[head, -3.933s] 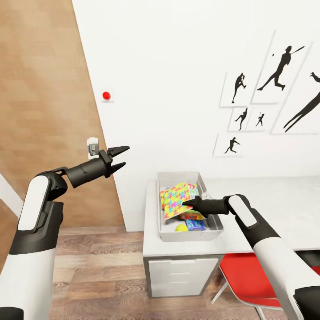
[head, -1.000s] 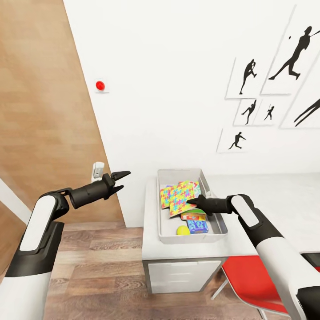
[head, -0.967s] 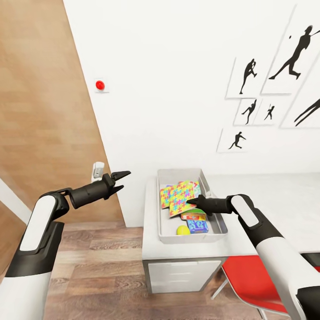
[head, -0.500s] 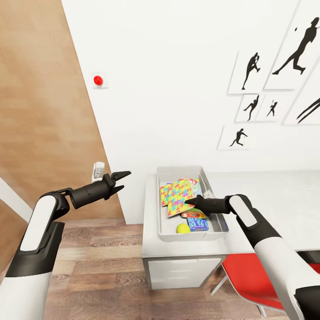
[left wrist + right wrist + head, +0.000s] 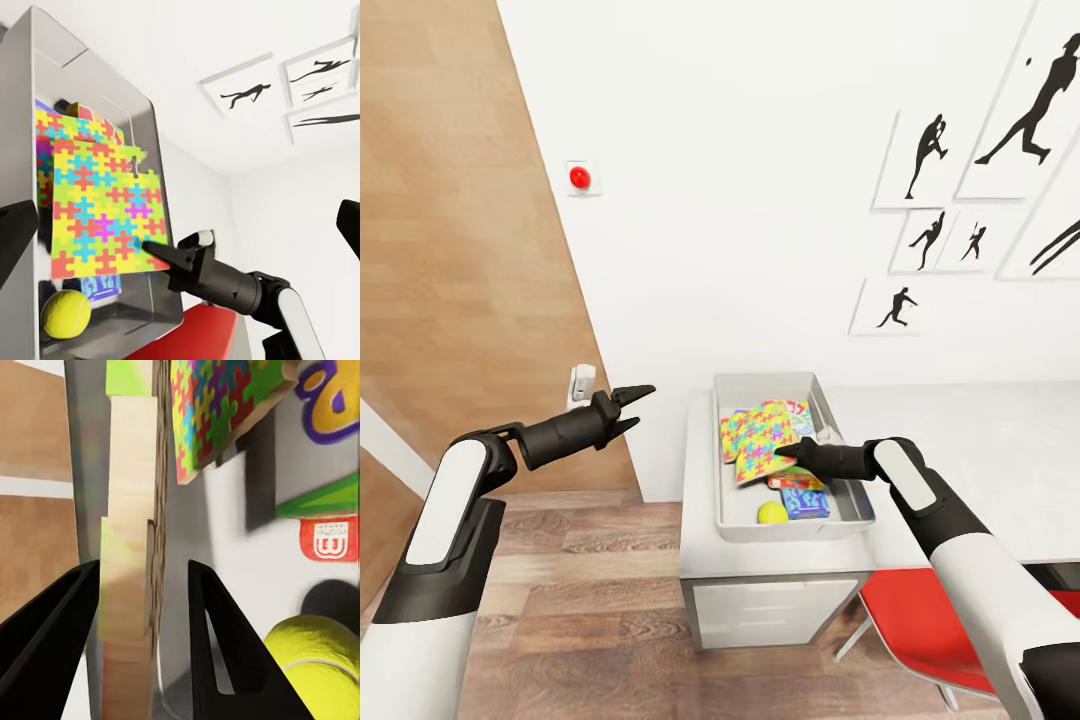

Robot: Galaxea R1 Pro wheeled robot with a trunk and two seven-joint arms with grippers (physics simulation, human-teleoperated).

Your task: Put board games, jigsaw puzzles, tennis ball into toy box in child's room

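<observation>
Jigsaw puzzle (image 5: pixel 764 449) pinched over the toy box (image 5: pixel 730 520) by the right hand (image 5: pixel 784 457)

The box sits at the tabletop's (image 5: pixel 960 450) left end, centre of the head frame, holding a second puzzle (image 5: pixel 733 432), the tennis ball (image 5: pixel 770 513) and a blue game box (image 5: pixel 804 502); left hand (image 5: pixel 632 408), fingers spread, hangs at centre-left beside the door (image 5: pixel 450 250)

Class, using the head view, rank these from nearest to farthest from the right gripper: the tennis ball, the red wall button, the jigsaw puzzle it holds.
1. Jigsaw puzzle, at the right gripper, over the toy box.
2. Tennis ball, in the box's near end.
3. Red wall button, high on the wall.
</observation>
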